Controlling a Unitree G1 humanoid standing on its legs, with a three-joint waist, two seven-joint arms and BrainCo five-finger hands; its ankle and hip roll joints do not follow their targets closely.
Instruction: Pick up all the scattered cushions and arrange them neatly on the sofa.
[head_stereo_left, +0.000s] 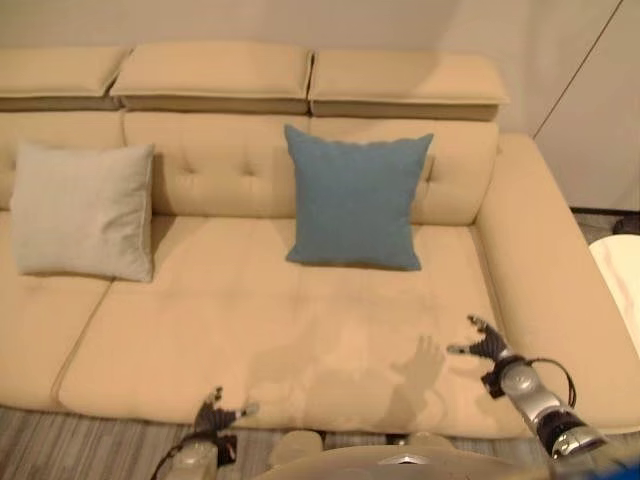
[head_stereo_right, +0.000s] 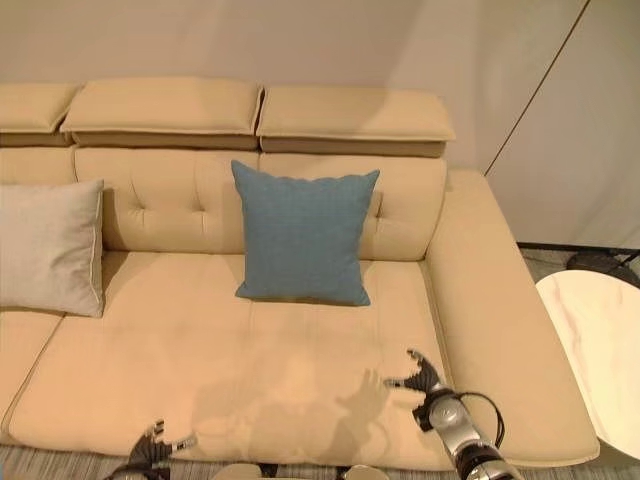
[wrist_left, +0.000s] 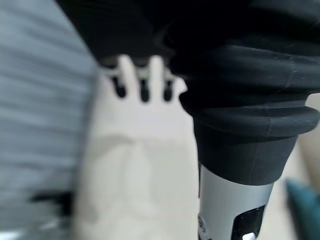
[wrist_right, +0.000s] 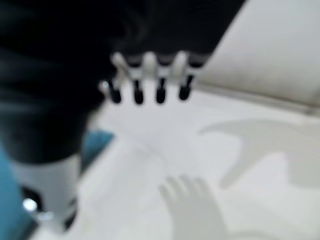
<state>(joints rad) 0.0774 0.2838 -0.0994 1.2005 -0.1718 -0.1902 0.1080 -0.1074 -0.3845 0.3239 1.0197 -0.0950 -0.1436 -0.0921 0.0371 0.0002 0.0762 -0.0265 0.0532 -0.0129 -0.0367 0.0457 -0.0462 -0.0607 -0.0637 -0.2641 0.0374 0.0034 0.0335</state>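
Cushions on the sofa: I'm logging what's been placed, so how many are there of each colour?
Blue cushion: 1
Light grey cushion: 1
Total: 2, both propped upright against the sofa backrest.

This is a living room in a home. A wide beige sofa (head_stereo_left: 300, 330) with a tufted back, padded headrests (head_stereo_left: 210, 72) and a wide padded armrest on the right stands against a plain pale wall (head_stereo_right: 300, 40). Two cushions lean upright against its back: a blue one (head_stereo_left: 355, 195) near the middle and a light grey one (head_stereo_left: 85, 210) well to its left. The floor (head_stereo_left: 60, 440) in front has grey wood-look planks, and a round white marbled side table (head_stereo_right: 600, 350) stands just beside the sofa's right end.
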